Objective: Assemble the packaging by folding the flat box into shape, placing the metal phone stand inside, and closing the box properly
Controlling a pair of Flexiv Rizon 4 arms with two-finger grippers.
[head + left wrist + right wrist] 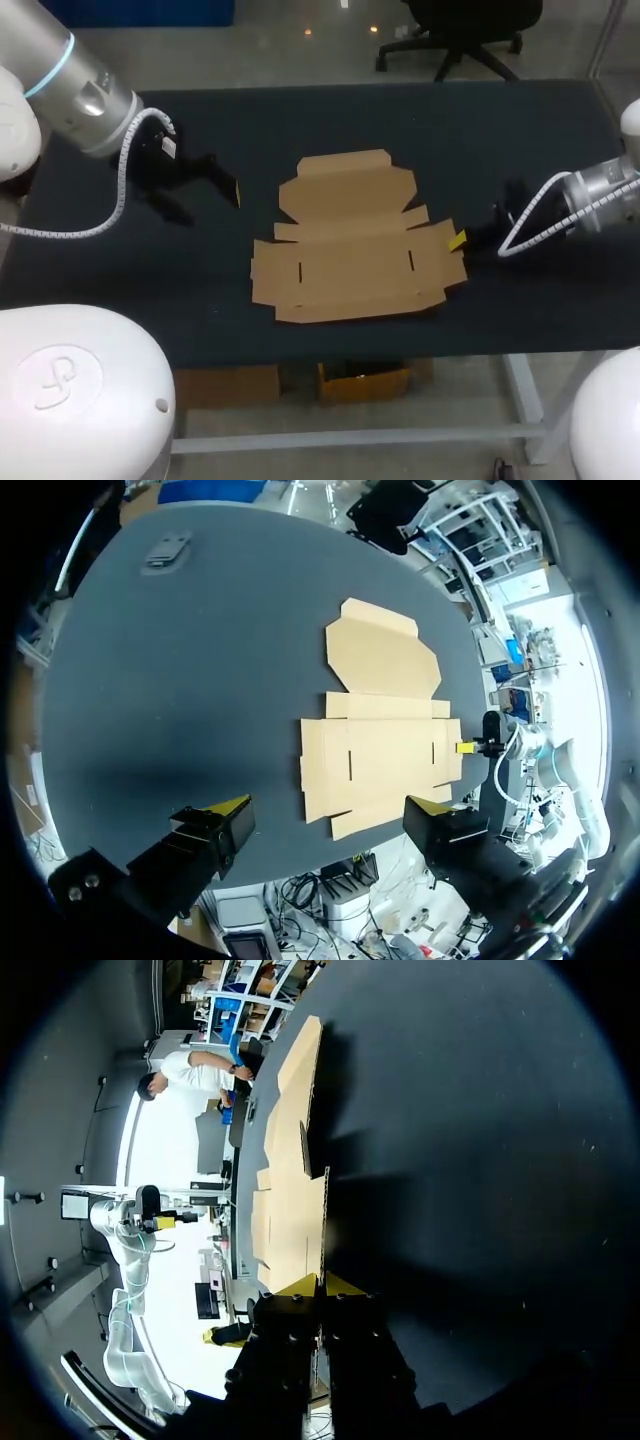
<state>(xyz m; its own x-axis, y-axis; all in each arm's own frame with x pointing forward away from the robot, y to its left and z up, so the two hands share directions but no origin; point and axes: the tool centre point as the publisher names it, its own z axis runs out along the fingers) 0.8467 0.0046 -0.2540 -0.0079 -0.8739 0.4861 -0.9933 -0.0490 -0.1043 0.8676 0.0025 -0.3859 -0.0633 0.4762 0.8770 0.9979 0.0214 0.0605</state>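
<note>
Right gripper [320, 1286] clamped on near edge of flat box [355, 255], long axis running straight ahead. Left gripper [203, 196] fingers apart, well beyond far end.

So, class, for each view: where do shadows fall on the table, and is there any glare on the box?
Head view: even light, no glare on the flat box, hardly any shadow around it. Left wrist view: a dark patch on the table ahead of the left gripper. Right wrist view: the box's near flap shades the table ahead of the right gripper.
</note>
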